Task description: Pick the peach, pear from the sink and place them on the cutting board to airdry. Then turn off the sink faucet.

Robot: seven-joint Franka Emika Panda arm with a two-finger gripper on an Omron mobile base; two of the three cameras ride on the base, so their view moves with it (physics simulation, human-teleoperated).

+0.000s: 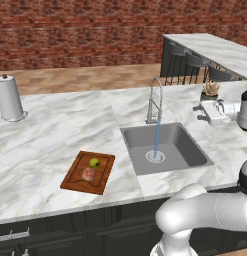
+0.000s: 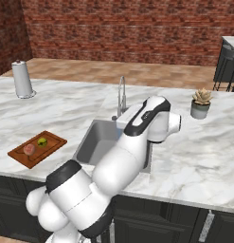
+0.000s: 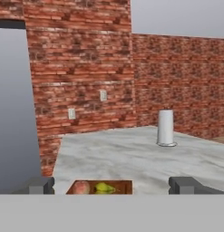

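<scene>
Left base view: the peach and the pear lie side by side on the cutting board, just apart, the pear nearer the board's far edge. The board sits close to the front edge of the marble bench, well to the left of the sink. Water runs from the sink faucet onto the drain. A paper-towel roll stands at the far left; wide bare marble lies between it and the board.

Right base view: the arm's white links cover the right half of the basin. A potted plant stands on the bench right of the sink, near the back edge.

Hand view: the hand is released, its two tips set wide apart at the lower edge. Between them lies the board with both fruits, ahead of and below the hand. Beyond, open bench runs to the roll and a brick wall with two outlets. No writing can be read
</scene>
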